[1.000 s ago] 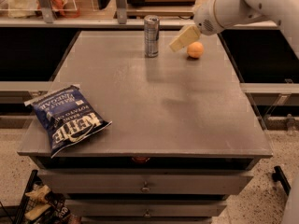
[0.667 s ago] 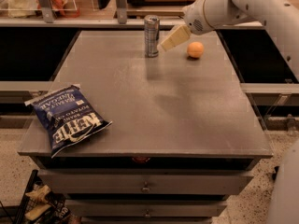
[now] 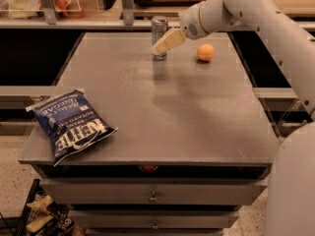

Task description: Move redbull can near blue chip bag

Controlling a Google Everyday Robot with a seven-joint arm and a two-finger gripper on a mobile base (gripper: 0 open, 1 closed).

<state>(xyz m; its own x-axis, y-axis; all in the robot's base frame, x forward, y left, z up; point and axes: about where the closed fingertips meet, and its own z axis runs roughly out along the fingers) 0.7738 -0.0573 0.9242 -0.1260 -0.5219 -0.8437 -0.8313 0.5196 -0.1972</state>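
- Three things lay on the grey counter [image 3: 172,117]: the redbull can [image 3: 159,25], the blue chip bag [image 3: 71,124] and a small orange fruit [image 3: 205,52].
- The redbull can stood upright near the far edge, at about 12 o'clock on the counter.
- The orange fruit sat near the can, at its 3 o'clock and apart from it.
- The blue chip bag lay flat at the near left corner, about 8 o'clock on the counter, one corner overhanging the edge, well apart from the can.
- The gripper [image 3: 164,44] reached in from 2 o'clock at the end of the white arm [image 3: 266,14], its tan tip overlapping the can's lower right side.
- The gripper was not closed on the can; whether it was open, I could not tell.
- Drawers [image 3: 153,196] ran below the counter's front.
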